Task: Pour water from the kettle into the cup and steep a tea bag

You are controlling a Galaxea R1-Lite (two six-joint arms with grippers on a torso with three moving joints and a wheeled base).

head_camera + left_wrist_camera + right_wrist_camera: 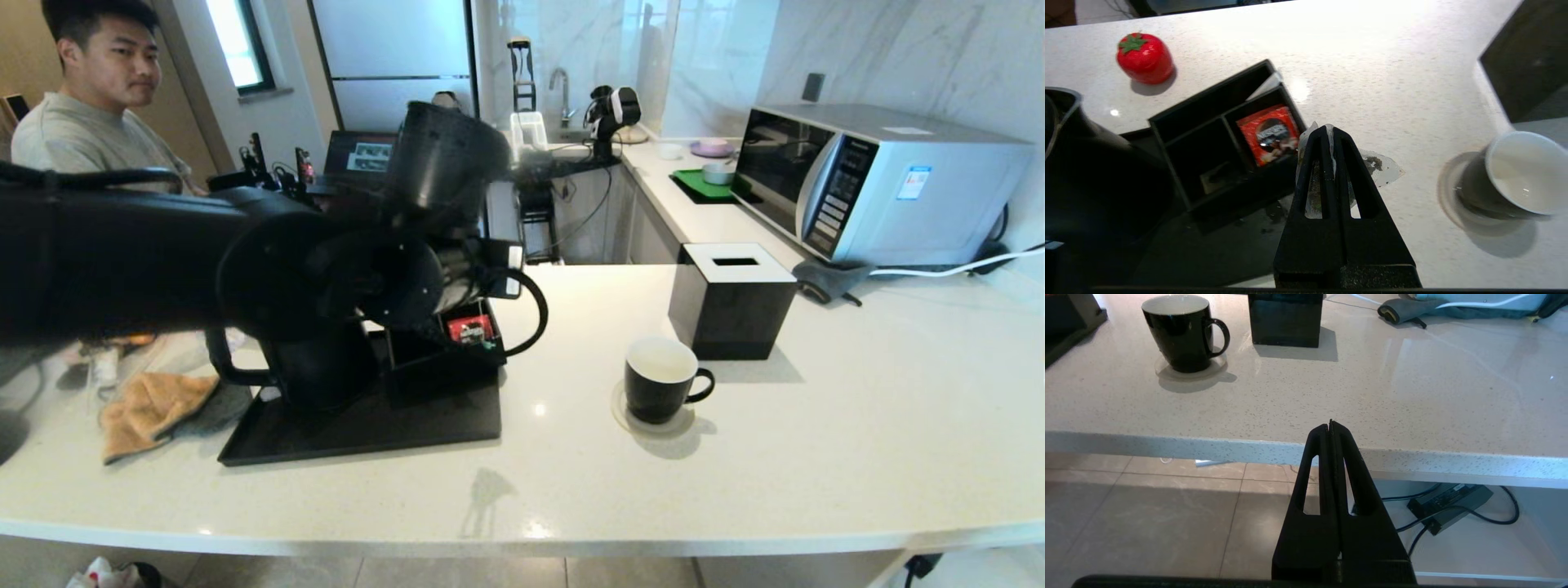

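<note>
A red packet (pixel 1269 134) in a compartment of the black organiser box (pixel 1208 122) carries white lettering that appears to read "NESCAFÉ". A blue-and-white label (pixel 913 181) on the microwave (pixel 882 188) is too small to read.

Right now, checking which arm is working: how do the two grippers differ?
The left gripper is shut on the tea bag, above the counter; the right gripper is shut on nothing, near the counter's edge. Both are black.
</note>
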